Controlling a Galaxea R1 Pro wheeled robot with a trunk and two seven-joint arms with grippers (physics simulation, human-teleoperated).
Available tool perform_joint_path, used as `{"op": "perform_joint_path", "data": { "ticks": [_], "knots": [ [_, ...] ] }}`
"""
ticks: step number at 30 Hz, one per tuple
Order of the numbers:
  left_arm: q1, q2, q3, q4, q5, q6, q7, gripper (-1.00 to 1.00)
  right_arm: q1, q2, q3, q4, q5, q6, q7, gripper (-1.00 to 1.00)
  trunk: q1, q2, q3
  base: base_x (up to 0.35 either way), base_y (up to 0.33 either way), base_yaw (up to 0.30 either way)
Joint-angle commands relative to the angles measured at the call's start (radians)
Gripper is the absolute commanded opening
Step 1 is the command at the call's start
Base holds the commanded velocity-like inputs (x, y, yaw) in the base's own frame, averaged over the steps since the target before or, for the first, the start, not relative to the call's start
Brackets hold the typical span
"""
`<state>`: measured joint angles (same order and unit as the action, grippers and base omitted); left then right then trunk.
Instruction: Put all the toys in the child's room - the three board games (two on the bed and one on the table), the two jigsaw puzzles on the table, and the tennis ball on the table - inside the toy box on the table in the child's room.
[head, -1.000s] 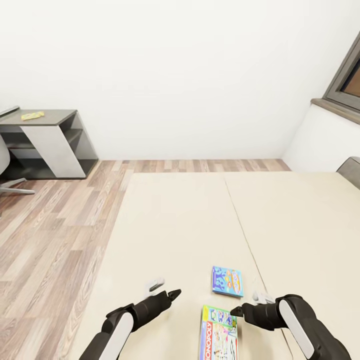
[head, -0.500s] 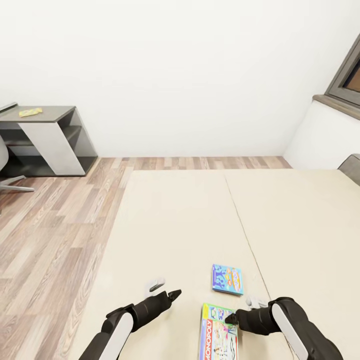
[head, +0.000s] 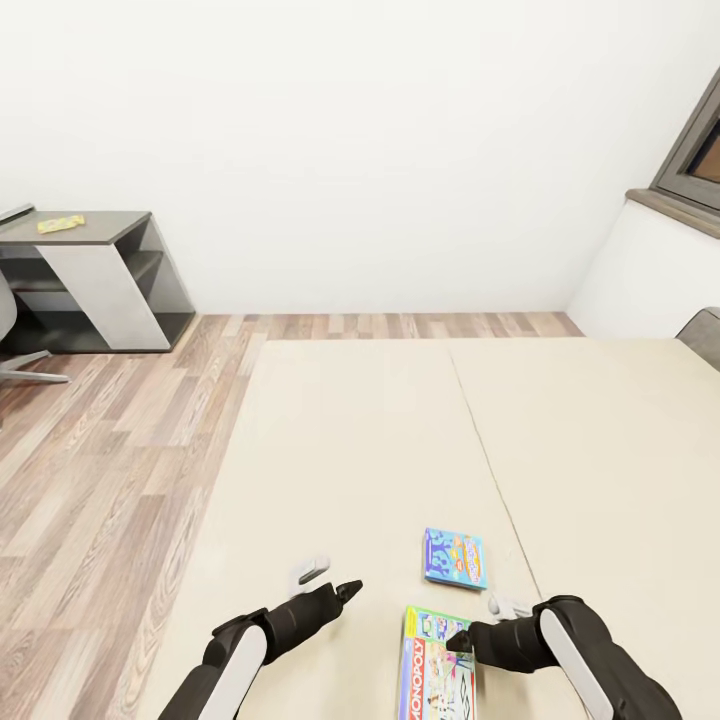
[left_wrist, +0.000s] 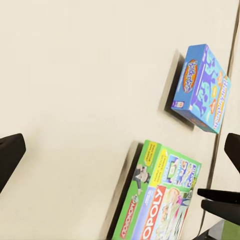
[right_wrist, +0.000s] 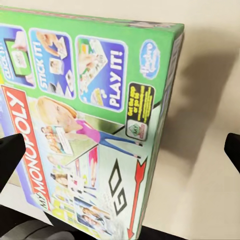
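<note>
**Closing in on the Monopoly box at the near edge of the bed**

Right now the right gripper (head: 458, 637) hovers over the upper right corner of the Monopoly board game (head: 436, 668), a green-bordered box lying flat on the bed (head: 360, 450) close to its near edge. In the right wrist view the two dark fingertips stand wide apart, one at each side of the frame, with the box's (right_wrist: 85, 120) corner and long side edge between them, so the jaws are spread and hold nothing. To do this well, I judge the fingers should straddle that side edge squarely and pinch the thin wall near its middle, not the corner, or the flat box may pivot and slip once lifted.

A blue Balderdash board game (head: 455, 558) lies just beyond, apart from the Monopoly box, near the seam running down the mattress. The left gripper (head: 346, 588) waits over bare mattress to the left, its fingers likewise spread and empty in the left wrist view.

Open room is generous: the mattress is bare toward its far edge and both sides. A dark grey cabinet (head: 95, 280) stands across the wooden floor (head: 110, 470) at the far left. No toy box is visible from here.
</note>
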<state>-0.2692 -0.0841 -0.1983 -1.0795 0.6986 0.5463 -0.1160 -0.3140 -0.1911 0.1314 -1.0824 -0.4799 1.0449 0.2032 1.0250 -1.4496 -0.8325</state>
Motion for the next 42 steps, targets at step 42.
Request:
{"op": "perform_joint_path", "data": {
  "ticks": [42],
  "knots": [
    [0.001, 0.001, 0.000, 0.000, -0.002, 0.000, 0.000, 1.00, -0.001, 0.012, 0.001, 0.011, 0.012, 0.002, 0.007, 1.00, 0.000, 0.000, -0.001, 0.000, 0.000, 0.000]
  ]
}}
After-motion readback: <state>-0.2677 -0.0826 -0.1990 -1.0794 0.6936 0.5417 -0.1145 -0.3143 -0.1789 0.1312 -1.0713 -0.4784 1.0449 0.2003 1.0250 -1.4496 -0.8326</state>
